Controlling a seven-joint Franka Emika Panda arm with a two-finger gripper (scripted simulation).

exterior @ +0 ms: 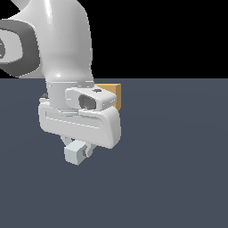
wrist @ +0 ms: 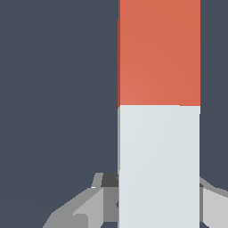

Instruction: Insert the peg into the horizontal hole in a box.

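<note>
The peg (exterior: 75, 152) shows only its pale grey end under the hand in the exterior view. In the wrist view the peg (wrist: 159, 133) is a long bar, pale grey near the hand and orange-red beyond. My gripper (exterior: 76, 147) is shut on the peg's pale end, a little above the floor; a finger (wrist: 93, 202) shows on each side of the bar in the wrist view. The tan box (exterior: 111, 94) stands behind the hand, mostly hidden by it. The hole is hidden.
The dark blue-grey floor (exterior: 178, 169) stretches around the hand. My white arm (exterior: 58, 40) fills the upper part of the exterior view's left.
</note>
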